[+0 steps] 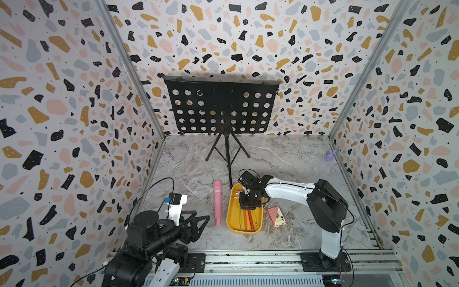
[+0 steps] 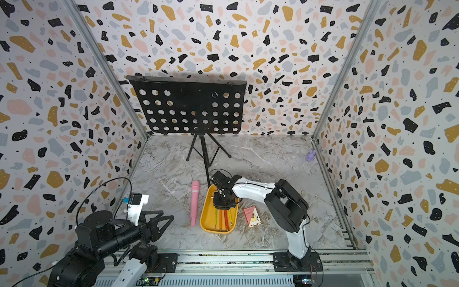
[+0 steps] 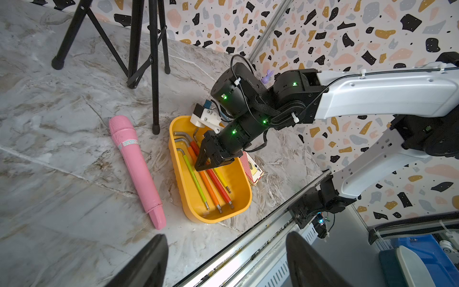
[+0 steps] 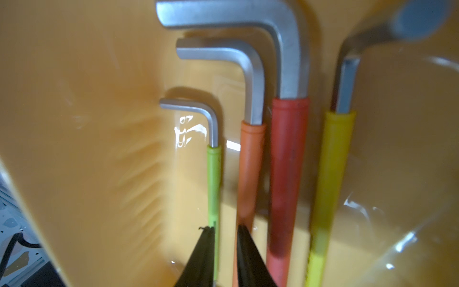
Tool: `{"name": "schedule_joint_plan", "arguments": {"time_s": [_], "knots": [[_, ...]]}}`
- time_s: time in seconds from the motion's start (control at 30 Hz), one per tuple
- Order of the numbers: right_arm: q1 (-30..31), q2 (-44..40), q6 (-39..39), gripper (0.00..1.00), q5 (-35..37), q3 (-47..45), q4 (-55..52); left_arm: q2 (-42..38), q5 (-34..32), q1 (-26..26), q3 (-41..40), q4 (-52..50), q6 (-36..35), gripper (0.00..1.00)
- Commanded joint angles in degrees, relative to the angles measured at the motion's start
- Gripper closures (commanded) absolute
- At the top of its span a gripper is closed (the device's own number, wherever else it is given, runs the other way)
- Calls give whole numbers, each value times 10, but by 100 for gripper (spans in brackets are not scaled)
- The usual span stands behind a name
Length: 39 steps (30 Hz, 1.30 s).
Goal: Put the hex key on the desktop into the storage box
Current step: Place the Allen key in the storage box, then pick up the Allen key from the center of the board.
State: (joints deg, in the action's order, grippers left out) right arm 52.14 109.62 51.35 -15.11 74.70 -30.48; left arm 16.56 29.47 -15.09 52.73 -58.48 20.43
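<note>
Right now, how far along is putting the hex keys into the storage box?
Done: the green key, orange key, red key and yellow key lie side by side in the storage box. In hand: the right gripper sits low in the box, jaws slightly apart beside the green key. Left: at least one more key on the desktop, mostly hidden by the right arm.

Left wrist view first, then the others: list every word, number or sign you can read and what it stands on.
"icroc": on the band round the pink toy microphone; the remaining letters curve out of sight.
"A" with a spade sign: on the red card box.
Raised marks on the floor of the yellow tray: too blurred to read.
Nothing else is legible.
</note>
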Motion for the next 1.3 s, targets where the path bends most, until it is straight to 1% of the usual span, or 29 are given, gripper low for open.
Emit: {"name": "schedule_joint_plan", "arguments": {"time_s": [0.0,0.23,0.43,0.57,0.73,0.9,1.07,1.27], "knots": [[1,-42,-26,77,33,27,-38,-2,-1,4,-8,14,2,22],[1,-93,-71,77,96,42,-73,-1,0,4,-8,15,2,22],[0,-133,-123,77,175,51,-107,-2,-1,4,-8,14,2,22],[-13,-158,-155,77,210,43,-121,-2,-1,4,-8,13,1,22],[-52,-188,-192,76,221,22,-128,-2,-2,3,-8,15,1,22],[-116,-202,-219,76,207,-5,-139,-2,-1,3,-8,14,2,22],[-166,-189,-233,77,195,-25,-148,-2,-2,4,-8,14,2,22],[-196,-151,-234,78,192,-30,-158,-1,-2,4,-7,14,2,22]]}}
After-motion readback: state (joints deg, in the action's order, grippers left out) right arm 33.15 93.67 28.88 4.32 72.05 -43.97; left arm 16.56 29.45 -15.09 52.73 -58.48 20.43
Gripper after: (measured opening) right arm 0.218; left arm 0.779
